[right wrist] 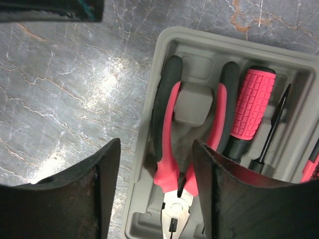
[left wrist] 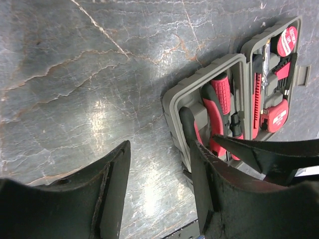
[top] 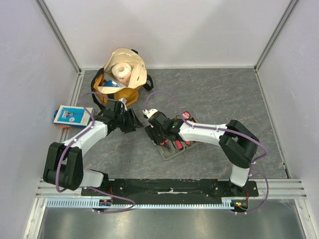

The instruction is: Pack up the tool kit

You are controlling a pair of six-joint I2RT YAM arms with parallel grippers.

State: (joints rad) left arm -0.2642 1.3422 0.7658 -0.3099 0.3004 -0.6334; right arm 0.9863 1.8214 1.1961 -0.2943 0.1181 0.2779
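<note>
Left hand (top: 130, 119) hovers over bare tabletop (top: 219, 89) just left of centre, fingers spread w/ nothing btwn them. The tool kit case (top: 169, 152) lies to its right, near but not touching. The case sits open approx mid-tabletop, a bit right of centre, its long axis diagonal from near-left toward the back-right corner. Pliers (right wrist: 164, 139) and a screwdriver (right wrist: 251, 104) lie in their slots in the nearer-left half, both parallel to that half's side walls. Right hand (right wrist: 157, 149) is directly over this half, released and gripping nothing. One finger hangs outside the case wall, the other over the pliers' far handle, so the closing line runs across the pliers' length. Right hand is clearly nearer, so any next move on the case (prob. seating tools or folding it shut) looks like its job, w/ the left able to steady from the side.
</note>
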